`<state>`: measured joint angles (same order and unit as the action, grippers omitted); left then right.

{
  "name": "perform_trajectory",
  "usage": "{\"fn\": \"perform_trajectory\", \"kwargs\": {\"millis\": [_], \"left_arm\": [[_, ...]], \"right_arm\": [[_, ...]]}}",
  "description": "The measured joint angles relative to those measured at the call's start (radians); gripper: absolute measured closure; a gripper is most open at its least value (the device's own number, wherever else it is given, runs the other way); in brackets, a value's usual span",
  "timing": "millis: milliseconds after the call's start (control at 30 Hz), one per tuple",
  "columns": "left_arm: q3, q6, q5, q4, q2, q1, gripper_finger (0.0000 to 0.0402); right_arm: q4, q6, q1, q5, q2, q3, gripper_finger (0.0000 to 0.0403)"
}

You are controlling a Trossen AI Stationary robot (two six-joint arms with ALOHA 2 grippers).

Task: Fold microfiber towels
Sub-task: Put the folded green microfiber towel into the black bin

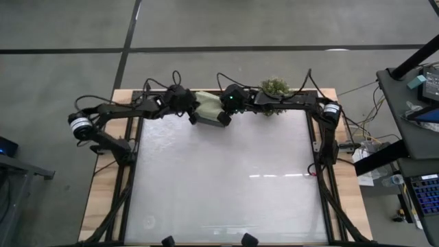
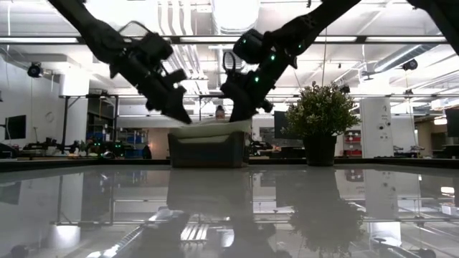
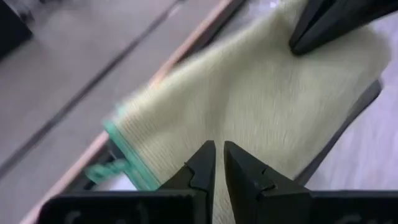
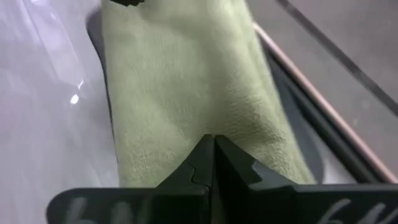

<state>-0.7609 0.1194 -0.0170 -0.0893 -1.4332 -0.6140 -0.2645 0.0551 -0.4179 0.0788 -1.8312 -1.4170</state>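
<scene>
Grey floor (image 1: 226,24) crossed by dark lines is being seen round the wooden bench, ceiling strip lights (image 2: 401,39) are being reflected, a cluttered desk (image 1: 418,103) is being parked alongside

A lab – ceiling pipes (image 2: 179,29), strip lights, equipment benches (image 2: 43,147) behind

One camera looked straight down on the whole bench (image 1: 226,178), another sat level at its surface facing the room, and both wrist cameras peered closely past their own fingers at the same sage-green towel (image 3: 261,106) at the far edge.
</scene>
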Motion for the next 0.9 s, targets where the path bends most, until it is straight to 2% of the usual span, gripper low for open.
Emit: {"fn": "perform_trajectory", "kwargs": {"millis": [233,433,667,900], "left_arm": [[0.0,0.044,-0.002,-0.072,0.053,-0.022,0.0382],[-0.041,0.045,-0.003,-0.138,-0.042,-0.052,0.0382],[-0.106,0.043,-0.052,-0.111,-0.191,-0.067,0.0382],[-0.118,0.018,-0.068,-0.089,-0.237,-0.067,0.0382]], "right_arm": [[0.006,-0.03,-0.015,0.0,0.069,0.0,0.0394],[0.01,-0.029,-0.052,0.0,0.074,0.0,0.0394],[0.013,-0.03,-0.063,0.0,0.014,0.0,0.0394],[0.021,-0.048,-0.064,0.003,-0.048,-0.001,0.0394]]}}
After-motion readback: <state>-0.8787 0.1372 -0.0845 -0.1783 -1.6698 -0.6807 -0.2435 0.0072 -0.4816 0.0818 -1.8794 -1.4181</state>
